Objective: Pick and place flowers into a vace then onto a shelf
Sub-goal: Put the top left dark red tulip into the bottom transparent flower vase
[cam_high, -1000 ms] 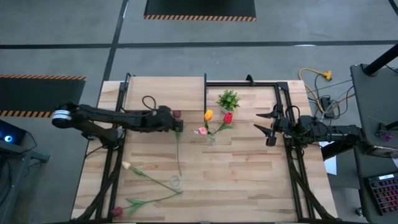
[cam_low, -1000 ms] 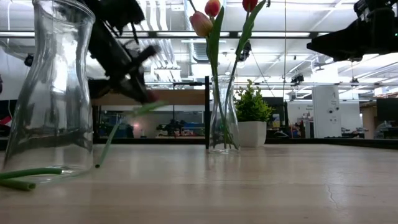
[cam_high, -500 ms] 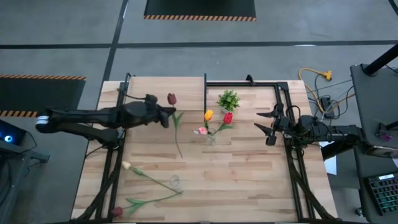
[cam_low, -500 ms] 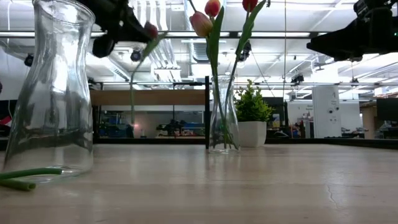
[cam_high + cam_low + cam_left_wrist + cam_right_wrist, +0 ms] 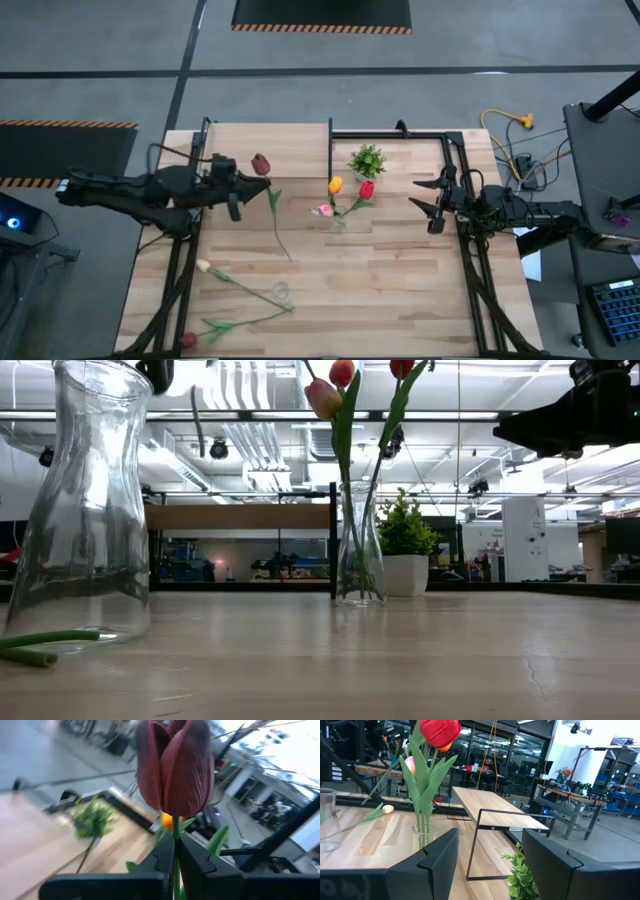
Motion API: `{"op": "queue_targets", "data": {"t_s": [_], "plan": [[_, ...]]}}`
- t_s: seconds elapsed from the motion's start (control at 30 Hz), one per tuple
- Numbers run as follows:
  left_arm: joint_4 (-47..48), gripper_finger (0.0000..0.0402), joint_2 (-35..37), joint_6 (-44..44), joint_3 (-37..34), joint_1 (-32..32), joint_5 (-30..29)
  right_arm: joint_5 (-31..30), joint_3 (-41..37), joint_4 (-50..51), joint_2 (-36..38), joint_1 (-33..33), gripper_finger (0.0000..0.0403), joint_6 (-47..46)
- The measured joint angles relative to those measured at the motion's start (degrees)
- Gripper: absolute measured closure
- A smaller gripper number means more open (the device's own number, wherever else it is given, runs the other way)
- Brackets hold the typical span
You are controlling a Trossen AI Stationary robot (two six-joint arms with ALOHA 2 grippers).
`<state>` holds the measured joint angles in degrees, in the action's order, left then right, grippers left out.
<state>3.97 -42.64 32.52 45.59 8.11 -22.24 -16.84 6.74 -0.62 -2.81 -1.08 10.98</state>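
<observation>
My left gripper (image 5: pixel 250 182) (image 5: pixel 176 857) is above the table's left part, in front of the shelf (image 5: pixel 265 148), shut on a dark red tulip (image 5: pixel 261 164). Its stem tip (image 5: pixel 197 420) shows high up in the low view. The flower vase (image 5: pixel 338 218) (image 5: pixel 360 555) stands mid-table with orange, red and pink tulips. An empty vase (image 5: pixel 283 292) (image 5: pixel 85 500) stands near the near edge. A cream tulip (image 5: pixel 203 265) and another dark red one (image 5: pixel 188 340) lie flat by it. My right gripper (image 5: pixel 432 200) (image 5: pixel 487 865) waits open at the right. My left gripper pinches the dark red tulip's stem just under the head (image 5: pixel 176 827) between its two fingers (image 5: pixel 162 857). The fingers come about level from the table's left, across the stem. The tulip is lifted clear, with the head above the fingers and the long stem (image 5: pixel 280 230) hanging below.
A small potted plant (image 5: pixel 368 160) (image 5: pixel 522 875) stands behind the flower vase, right of the shelf's black frame (image 5: pixel 480 827). Bare planks (image 5: pixel 400 280) lie between the vases and the right arm. Black rails run along the table's left and right sides.
My left gripper has risen and drawn back toward the table's left edge, still shut on the dark red tulip. The tulip's stem end, which touched the table a second ago, has been lifted clear and now hangs high above it.
</observation>
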Motion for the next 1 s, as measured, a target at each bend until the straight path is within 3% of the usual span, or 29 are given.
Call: {"op": "queue_targets", "data": {"t_s": [0.13, 0.47, 0.67, 0.8, 1.0], "plan": [[-0.2, 0.0400, -0.3, -4.6, 2.5, 3.9, 0.1, 0.0, 0.0, -0.1, 0.0, 0.0, 0.0193, 0.0], [-0.3, 0.0401, -5.3, -6.2, 10.3, 10.5, -0.6, 0.0, 0.0, -0.2, 0.0, 0.0, 0.0193, -0.5], [4.4, 0.0401, -8.7, -8.5, 15.6, 14.4, -0.6, -0.1, 0.0, -0.2, 0.0, 0.0, 0.0193, -0.5], [4.9, 0.0401, -10.4, -8.5, 15.8, 17.1, -0.7, -0.1, 0.0, -0.2, 0.0, 0.0, 0.0193, -1.1], [4.9, 0.0401, -11.9, -8.0, 13.8, 19.0, -5.9, -0.1, 0.0, -0.2, 0.0, 0.0, 0.0193, -1.2]]}}
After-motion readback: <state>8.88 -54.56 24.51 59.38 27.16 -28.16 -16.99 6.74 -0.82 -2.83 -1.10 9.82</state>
